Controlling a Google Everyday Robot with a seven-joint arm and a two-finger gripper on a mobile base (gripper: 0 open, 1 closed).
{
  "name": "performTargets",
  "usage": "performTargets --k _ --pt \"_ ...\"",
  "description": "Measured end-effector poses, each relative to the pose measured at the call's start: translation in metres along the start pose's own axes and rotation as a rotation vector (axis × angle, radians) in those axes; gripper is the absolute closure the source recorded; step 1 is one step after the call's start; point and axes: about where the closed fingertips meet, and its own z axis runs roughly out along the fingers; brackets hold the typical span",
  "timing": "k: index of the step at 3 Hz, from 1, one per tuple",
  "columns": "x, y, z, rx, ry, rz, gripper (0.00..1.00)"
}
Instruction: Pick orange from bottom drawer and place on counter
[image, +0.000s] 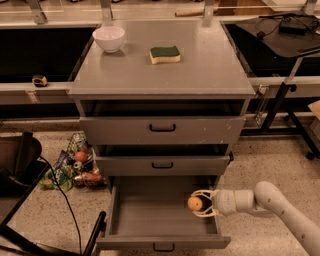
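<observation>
The orange (194, 203) is a small bright round fruit held between the fingers of my gripper (199, 203), which is shut on it. The gripper reaches in from the right over the right side of the open bottom drawer (150, 212), well above its flat grey floor. The counter (160, 70) is the grey top of the three-drawer cabinet, well above the gripper.
A white bowl (109, 38) and a yellow-green sponge (165, 54) sit on the counter's far part. The top drawer (162, 129) and middle drawer (162, 164) stick out slightly. A colourful grocery heap (75, 169) lies on the floor at left, beside a dark chair (20, 165).
</observation>
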Motion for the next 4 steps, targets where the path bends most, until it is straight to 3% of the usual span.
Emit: performTargets --k 1,2,3,4 --pt "-0.056 0.006 -0.022 -0.006 0.034 -0.154 1.00" --pt "-0.064 0.014 -0.018 -0.025 0.024 -0.156 1.00" --pt "-0.085 0.001 -0.028 -0.036 0.015 -0.174 1.00" --pt "-0.134 -0.027 -0.060 -0.077 0.057 -0.226 1.00"
